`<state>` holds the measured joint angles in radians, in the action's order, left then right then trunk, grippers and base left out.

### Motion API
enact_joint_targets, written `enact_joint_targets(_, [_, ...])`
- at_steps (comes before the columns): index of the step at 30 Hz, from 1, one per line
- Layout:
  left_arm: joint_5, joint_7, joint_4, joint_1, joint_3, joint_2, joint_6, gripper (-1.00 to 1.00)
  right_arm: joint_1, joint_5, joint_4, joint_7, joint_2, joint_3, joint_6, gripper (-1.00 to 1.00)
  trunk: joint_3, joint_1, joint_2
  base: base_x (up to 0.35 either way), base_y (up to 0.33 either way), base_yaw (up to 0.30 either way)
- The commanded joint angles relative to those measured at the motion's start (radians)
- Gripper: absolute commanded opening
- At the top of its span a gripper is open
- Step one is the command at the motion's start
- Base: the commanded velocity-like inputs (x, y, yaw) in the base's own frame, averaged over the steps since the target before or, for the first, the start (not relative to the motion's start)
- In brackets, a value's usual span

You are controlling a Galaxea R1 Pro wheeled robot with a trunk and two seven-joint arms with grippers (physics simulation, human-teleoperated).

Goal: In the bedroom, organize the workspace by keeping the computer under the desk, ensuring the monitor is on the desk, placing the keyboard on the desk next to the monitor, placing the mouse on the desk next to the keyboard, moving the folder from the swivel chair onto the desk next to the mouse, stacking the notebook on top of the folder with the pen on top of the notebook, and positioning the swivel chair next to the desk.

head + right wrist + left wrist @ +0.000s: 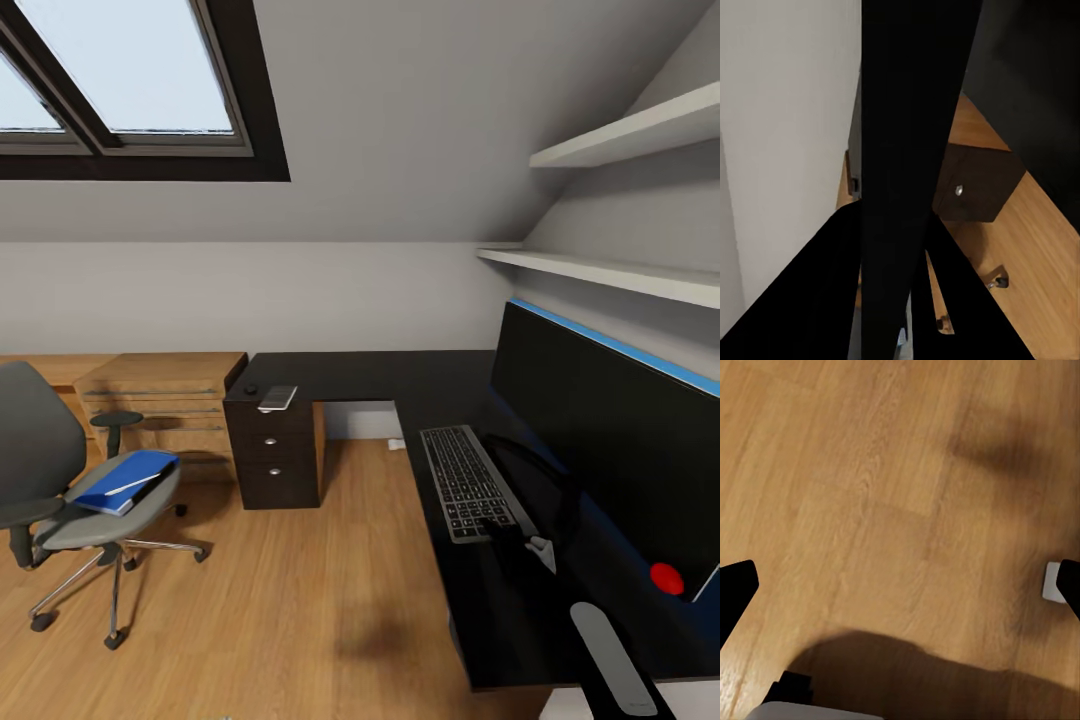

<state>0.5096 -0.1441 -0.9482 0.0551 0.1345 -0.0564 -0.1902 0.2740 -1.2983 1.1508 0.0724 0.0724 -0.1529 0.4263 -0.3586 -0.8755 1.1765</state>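
On the left, the swivel chair (pixel 60 480) stands well away from the desk (pixel 380 375), and the blue folder (pixel 128 481) lies flat on its seat with the thin pen (pixel 133 484) on top. The folder looks thick, stiff and a bit heavy, so I would grab one long edge, and the pen could roll off. On the right, the keyboard (pixel 468 482) lies beside the monitor (pixel 610 440); the left gripper (pixel 900 585) is wide open and empty over the floor, but I cannot tell about the right one.

Left gripper (pixel 900 585) fingers spread wide — right arm (pixel 600 640) extended forward
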Motion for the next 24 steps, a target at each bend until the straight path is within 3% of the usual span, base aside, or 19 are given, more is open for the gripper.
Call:
enact_joint_targets(1, [0.010,-0.009,-0.003,0.000,0.004,-0.002,-0.003,1.00,0.001,-0.005,0.000,0.004,0.000,-0.001,0.006,-1.00,-0.001,0.000,0.001,0.000,-0.011,0.000])
enact_joint_targets(8, [0.009,-0.009,-0.003,0.000,0.004,-0.002,-0.003,1.00,0.001,-0.005,0.000,0.009,-0.002,-0.001,0.006,-1.00,-0.001,0.000,0.001,0.003,-0.001,0.000])
enact_joint_targets(18, [0.010,-0.010,-0.034,0.000,0.003,-0.002,-0.003,1.00,0.001,-0.006,-0.040,0.003,0.001,-0.003,0.006,-1.00,-0.001,0.000,0.001,0.127,0.000,0.000])
enact_joint_targets(24, [0.011,-0.011,-0.067,0.000,0.005,-0.002,-0.002,1.00,0.002,-0.006,-0.043,0.003,0.008,-0.004,0.006,-1.00,-0.020,-0.023,0.043,0.003,0.000,0.000])
